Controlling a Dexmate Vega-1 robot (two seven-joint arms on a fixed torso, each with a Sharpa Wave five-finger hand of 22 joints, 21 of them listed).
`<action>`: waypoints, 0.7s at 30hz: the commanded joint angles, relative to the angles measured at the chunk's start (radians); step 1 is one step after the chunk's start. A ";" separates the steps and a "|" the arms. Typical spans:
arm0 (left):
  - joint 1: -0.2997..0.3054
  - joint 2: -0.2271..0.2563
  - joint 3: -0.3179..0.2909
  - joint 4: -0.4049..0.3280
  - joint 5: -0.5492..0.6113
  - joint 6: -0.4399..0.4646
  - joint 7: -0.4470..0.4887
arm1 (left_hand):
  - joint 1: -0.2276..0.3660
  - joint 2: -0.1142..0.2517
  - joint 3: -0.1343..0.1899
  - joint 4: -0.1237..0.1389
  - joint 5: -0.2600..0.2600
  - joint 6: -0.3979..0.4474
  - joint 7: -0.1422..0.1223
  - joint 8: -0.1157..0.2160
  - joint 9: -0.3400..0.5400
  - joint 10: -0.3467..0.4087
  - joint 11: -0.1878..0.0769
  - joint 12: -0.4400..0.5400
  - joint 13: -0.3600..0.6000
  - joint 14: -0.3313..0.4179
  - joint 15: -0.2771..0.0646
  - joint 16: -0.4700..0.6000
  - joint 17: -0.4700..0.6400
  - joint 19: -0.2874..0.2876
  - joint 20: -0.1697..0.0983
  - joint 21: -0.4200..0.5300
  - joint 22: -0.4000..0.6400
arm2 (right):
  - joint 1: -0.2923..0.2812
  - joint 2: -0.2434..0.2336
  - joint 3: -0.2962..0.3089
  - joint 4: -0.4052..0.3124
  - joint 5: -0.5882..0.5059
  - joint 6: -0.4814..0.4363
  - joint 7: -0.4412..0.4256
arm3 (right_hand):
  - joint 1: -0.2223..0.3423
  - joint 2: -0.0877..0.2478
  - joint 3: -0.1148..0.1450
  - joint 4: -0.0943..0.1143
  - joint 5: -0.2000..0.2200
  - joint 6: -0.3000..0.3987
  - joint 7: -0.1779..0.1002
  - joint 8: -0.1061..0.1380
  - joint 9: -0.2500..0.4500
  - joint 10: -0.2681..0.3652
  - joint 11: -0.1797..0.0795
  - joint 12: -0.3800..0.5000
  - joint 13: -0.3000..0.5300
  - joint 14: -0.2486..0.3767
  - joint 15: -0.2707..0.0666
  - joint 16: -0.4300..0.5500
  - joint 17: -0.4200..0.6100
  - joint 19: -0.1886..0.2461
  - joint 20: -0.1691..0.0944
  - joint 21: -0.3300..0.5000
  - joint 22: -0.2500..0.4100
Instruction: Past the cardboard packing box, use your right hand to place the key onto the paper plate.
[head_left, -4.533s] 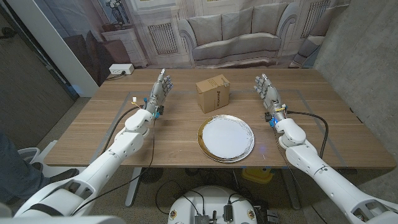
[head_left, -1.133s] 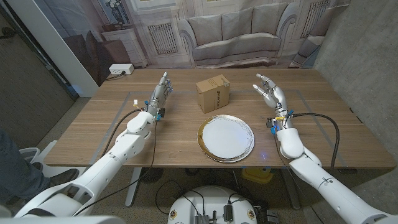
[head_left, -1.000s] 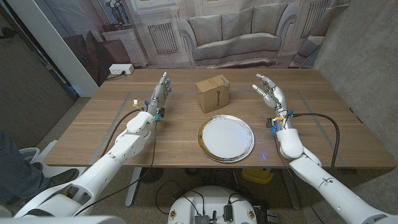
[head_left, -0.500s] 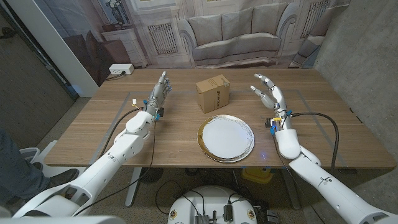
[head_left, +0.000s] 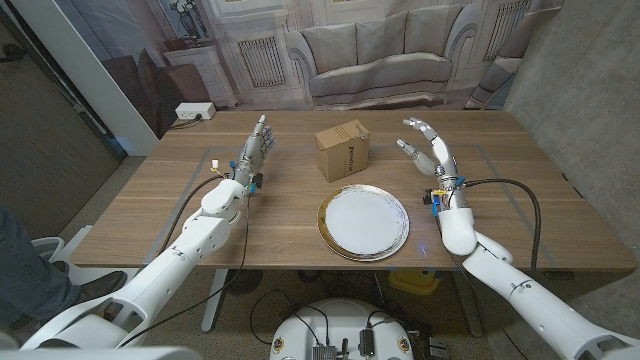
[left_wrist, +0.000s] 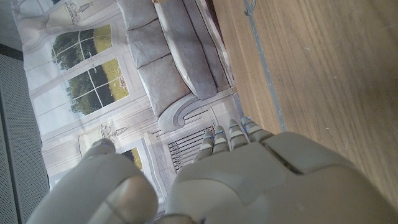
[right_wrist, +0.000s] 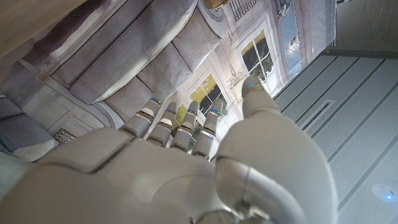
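Fingers (head_left: 418, 139) spread, right of box (head_left: 343, 149)

The cardboard packing box (head_left: 343, 149) is hiding the stretch of counter (head_left: 300, 130) lying directly behind it, so anything sitting there is staying out of sight. The printing on the box's front face is reading too small to make out. In the left wrist view the left hand (left_wrist: 249, 180) is running off the picture's edge, its palm side facing the camera. In the right wrist view the right hand (right_wrist: 174, 168) is likewise being cut off, and its palm side is covering whatever lies behind it.
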 joint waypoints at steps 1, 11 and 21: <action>0.006 -0.002 -0.003 0.000 -0.003 -0.005 0.003 | 0.006 0.001 -0.005 -0.001 0.002 0.003 0.003 -0.005 0.005 0.005 0.002 -0.003 0.005 0.006 0.001 -0.005 0.003 -0.006 0.006 0.001 0.006 | 0.017 -0.023 -0.036 -0.012 -0.120 -0.061 -0.112 | 0.012 0.004 -0.003 0.004 0.010 0.014 0.000 0.009 0.004 0.011 0.000 0.004 0.001 0.008 -0.047 0.007 0.004 0.015 -0.046 0.009 0.001; 0.013 0.001 -0.004 -0.004 -0.005 -0.005 0.003 | 0.007 0.003 -0.007 -0.002 0.001 0.003 0.003 -0.006 0.006 0.007 0.001 -0.003 0.005 0.006 0.000 -0.005 0.003 -0.007 0.005 0.001 0.006 | 0.035 -0.047 -0.076 -0.022 -0.177 -0.112 -0.165 | 0.023 0.000 -0.007 0.006 0.014 0.036 0.000 0.014 0.005 0.021 -0.010 0.006 0.001 0.019 -0.056 0.008 0.005 0.025 -0.052 0.010 0.002; 0.025 0.002 -0.006 -0.014 -0.008 -0.005 0.008 | 0.008 0.004 -0.009 -0.002 0.000 0.005 0.002 -0.007 0.006 0.007 0.001 -0.004 0.005 0.007 0.000 -0.005 0.003 -0.007 0.006 0.001 0.006 | 0.055 -0.068 -0.115 -0.029 -0.216 -0.162 -0.197 | 0.025 0.002 -0.012 0.011 0.017 0.052 -0.001 0.017 0.005 0.024 -0.015 0.006 0.001 0.027 -0.063 0.010 0.007 0.031 -0.055 0.011 0.002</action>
